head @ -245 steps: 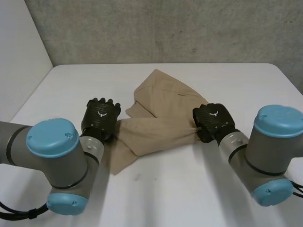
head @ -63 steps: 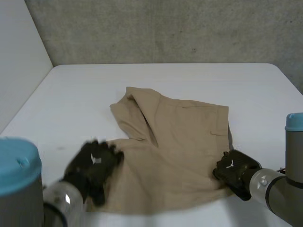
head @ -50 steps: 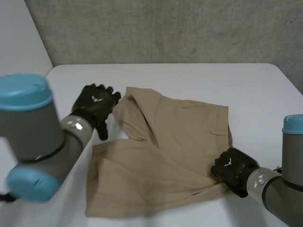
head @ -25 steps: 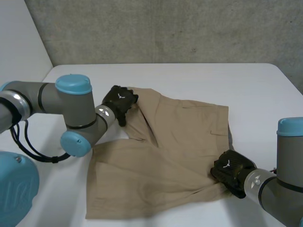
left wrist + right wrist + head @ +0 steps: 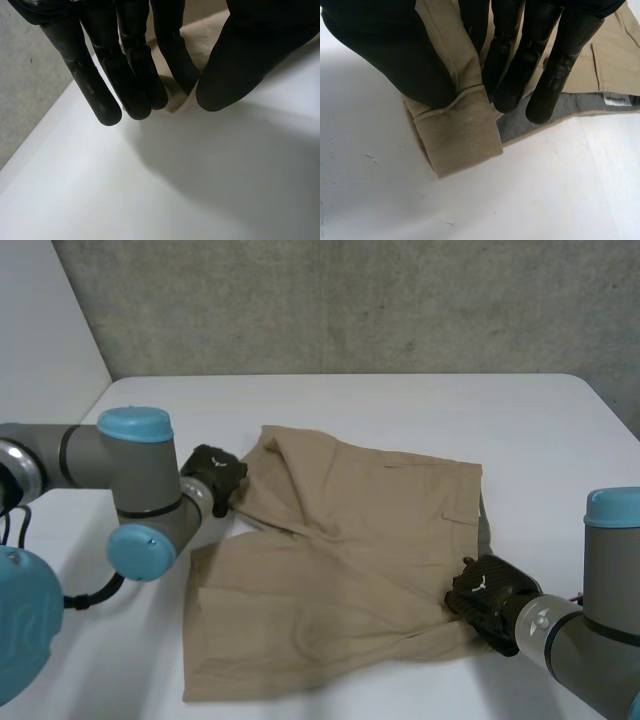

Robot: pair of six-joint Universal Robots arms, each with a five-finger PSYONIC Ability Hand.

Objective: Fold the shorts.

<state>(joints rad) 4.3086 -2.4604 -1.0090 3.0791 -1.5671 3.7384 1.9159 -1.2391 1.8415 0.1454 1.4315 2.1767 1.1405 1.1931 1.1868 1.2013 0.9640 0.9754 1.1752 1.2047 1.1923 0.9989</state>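
Beige shorts (image 5: 350, 560) lie spread over the middle of the white surface (image 5: 400, 410), largely flat, with a loose flap turned over near their upper-left corner. No fold has been made yet. The step in hand appears to be spreading the garment before the first fold, the left hand drawing its corner outward while the right holds still.

At the left of the frame, the robot's left hand (image 5: 212, 476) meets that upper-left corner. In its wrist view the fingers (image 5: 172, 70) are nearly straight, and one fingertip closes against the thumb on a small tip of cloth. This is a narrow, light pinch, with the other fingers standing free above the bare surface.

At the lower right of the frame, the right hand (image 5: 486, 598) sits on the shorts' right-hand edge. Its wrist view shows thumb and fingers clamped on a thick stitched band doubled over between them, and the garment's grey lining and a small label (image 5: 618, 100) lie just beyond the fingertips. This grip looks the firmer of the two.

The next move probably calls for the left hand to keep pulling its corner out to the left to flatten the cloth, while the right hand stays in place. The left hand's slight purchase is the likely weak point, so a deeper bite on that corner may be needed before any lift. The turned-over flap would want smoothing too.
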